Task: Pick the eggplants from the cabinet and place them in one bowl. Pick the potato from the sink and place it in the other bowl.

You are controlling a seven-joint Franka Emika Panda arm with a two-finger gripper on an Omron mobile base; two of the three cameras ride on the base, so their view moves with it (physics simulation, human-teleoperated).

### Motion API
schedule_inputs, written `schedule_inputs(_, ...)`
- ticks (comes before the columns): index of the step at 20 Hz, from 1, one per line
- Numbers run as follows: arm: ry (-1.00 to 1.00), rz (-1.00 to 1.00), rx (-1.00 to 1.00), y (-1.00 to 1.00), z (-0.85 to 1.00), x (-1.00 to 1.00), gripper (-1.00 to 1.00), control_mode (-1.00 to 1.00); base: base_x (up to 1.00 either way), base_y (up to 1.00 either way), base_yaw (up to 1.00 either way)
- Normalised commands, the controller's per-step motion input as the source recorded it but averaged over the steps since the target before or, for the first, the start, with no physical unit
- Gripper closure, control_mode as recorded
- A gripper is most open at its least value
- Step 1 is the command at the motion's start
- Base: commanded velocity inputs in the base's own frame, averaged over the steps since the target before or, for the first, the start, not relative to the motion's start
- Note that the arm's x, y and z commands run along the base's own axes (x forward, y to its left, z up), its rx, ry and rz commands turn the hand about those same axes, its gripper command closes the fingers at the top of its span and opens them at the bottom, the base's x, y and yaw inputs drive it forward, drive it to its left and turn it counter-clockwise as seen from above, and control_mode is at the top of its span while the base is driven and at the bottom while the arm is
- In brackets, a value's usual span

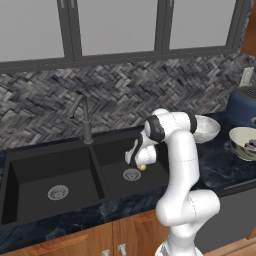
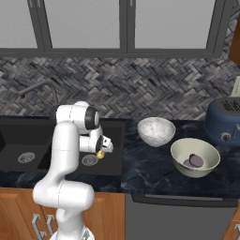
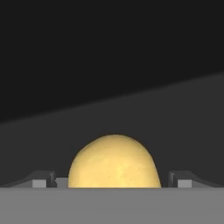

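Gripper (image 3: pixel 113 181) is down in the right basin of the black double sink (image 1: pixel 30 165), jaws spread wide w/ a finger tip (image 3: pixel 41 180) on either side of the potato (image 3: pixel 113 164); the tips stand off its flanks, so it's straddled, not clamped. In the left base view the potato (image 1: pixel 142 167) shows as a small yellow lump on the basin floor just beside the round steel drain (image 1: pixel 131 174), right under the hand. Right base view has the same: potato (image 2: pixel 100 154) next to the drain (image 2: pixel 89 161), gripper (image 2: pixel 101 151) over it.

Curved dark tap (image 1: pixel 84 117) stands behind the divider btwn basins.

On the dark counter right of the sink: a speckled grey-white bowl (image 2: pixel 156 131), then a pale cream bowl (image 2: pixel 194 157) nearer the front edge w/ two dark purplish eggplants (image 2: pixel 193 161) lying in it, touching. Blue rounded appliance (image 2: pixel 224 123) sits at the far right by the wall. Wooden base cabinets (image 2: pixel 18 215) below the sink.
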Motion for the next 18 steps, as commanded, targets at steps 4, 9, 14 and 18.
schedule_inputs(4, -0.01, 0.16, 0.00, 0.00, 0.00, 0.00, -1.00, -1.00, 0.00, 0.00, 0.00)
schedule_inputs(9, 0.00, 0.24, 0.00, -0.06, 0.00, 0.00, -1.00, -1.00, 0.00, 0.00, 0.00)
schedule_inputs(14, 0.00, 0.05, 0.00, -0.22, 0.00, 0.00, -1.00, -1.00, 0.00, 0.00, 0.00)
schedule_inputs(18, -0.02, 0.08, 0.00, -0.03, 0.24, 0.00, -1.00, -1.00, 0.00, 0.00, 0.00)
